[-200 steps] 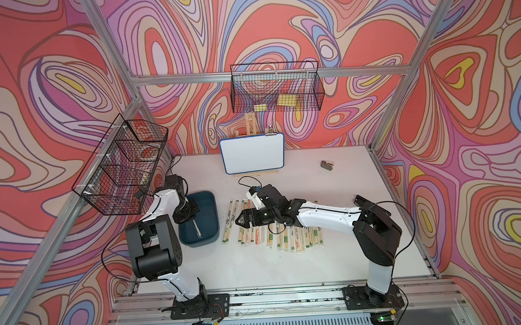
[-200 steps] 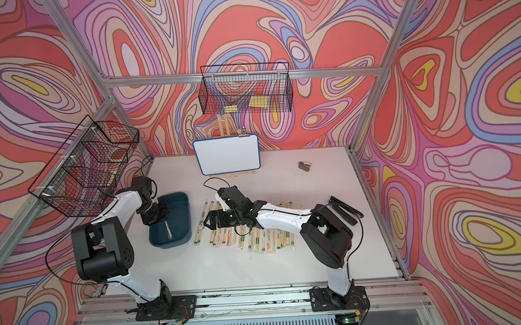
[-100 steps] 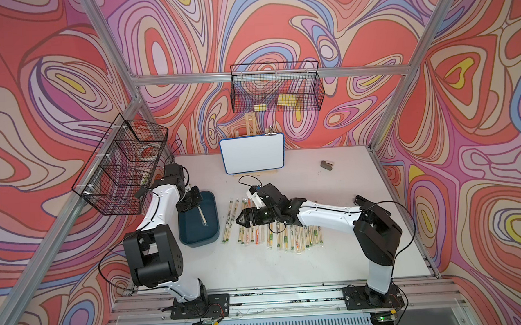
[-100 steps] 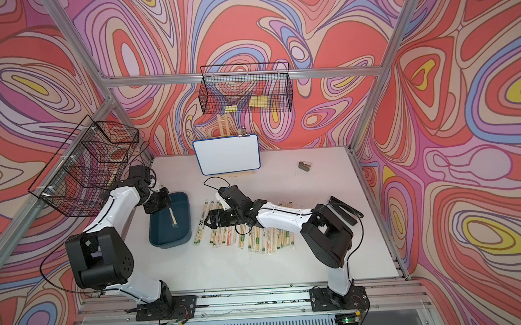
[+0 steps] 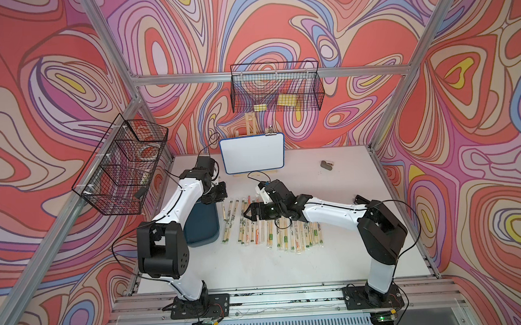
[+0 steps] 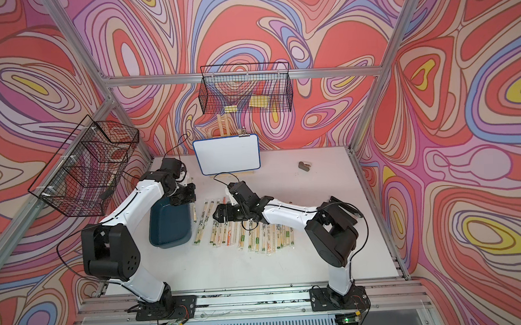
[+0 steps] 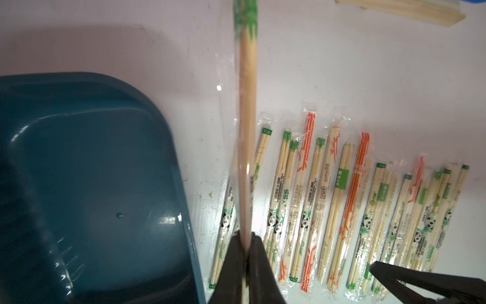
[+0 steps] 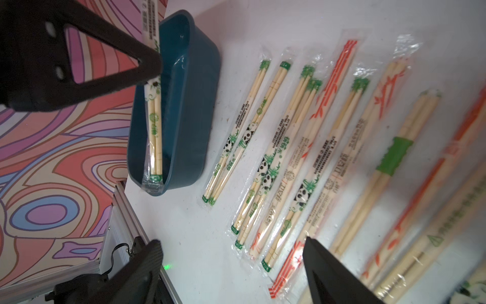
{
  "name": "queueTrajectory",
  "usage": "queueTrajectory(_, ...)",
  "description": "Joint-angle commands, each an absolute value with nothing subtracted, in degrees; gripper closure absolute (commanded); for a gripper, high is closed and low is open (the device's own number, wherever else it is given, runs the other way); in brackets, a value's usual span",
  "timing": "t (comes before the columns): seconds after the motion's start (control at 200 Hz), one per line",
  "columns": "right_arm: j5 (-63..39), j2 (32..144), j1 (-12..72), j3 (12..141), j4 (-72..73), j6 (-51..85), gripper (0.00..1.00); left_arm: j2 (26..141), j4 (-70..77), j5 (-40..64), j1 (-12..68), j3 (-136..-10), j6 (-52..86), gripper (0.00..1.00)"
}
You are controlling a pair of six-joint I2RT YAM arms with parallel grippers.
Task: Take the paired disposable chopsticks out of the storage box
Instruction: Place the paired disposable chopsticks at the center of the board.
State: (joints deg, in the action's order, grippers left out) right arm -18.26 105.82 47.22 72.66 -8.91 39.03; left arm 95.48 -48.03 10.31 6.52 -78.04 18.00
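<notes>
At the storage box (image 7: pixel 105 171) rim, open table (image 5: pixel 258 269) in front, left gripper (image 7: pixel 246 247) pinching 1 pale green-printed sleeved pair (image 7: pixel 247 105), right gripper (image 5: pixel 251 213) spread.

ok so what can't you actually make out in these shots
- Blue box: far end hidden under the left arm in both top views; cut off at the edge in the left wrist view.
- Chopstick pair in the shut left gripper: blurred in the left wrist view, print unreadable.
- Row of chopsticks: partly hidden under the right arm and open right gripper in both top views.
- Small grey thing at the table's back: too small to identify.
</notes>
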Motion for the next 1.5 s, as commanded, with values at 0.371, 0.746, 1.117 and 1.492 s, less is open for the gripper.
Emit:
queueTrajectory(0.371,-14.8,99.19,45.92,66.59,-10.24,40.29,0.11,102.25,-46.76,3.32,17.03,-75.09,17.14,1.0)
queueTrajectory(0.746,-14.5,97.91,45.09,65.48,-10.29,40.24,0.11,103.71,-44.56,1.33,20.12,-70.54,18.63,1.0)
queueTrajectory(1.117,-14.0,96.64,44.86,64.89,-10.5,40.16,0.11,105.91,-43.5,0.62,20.81,-69.3,19.07,1.0)
queueTrajectory(1.492,-13.63,95.87,44.8,65.12,-11.48,40.04,0.11,102.03,-44.82,1.4,20.86,-70.13,18.71,0.58)
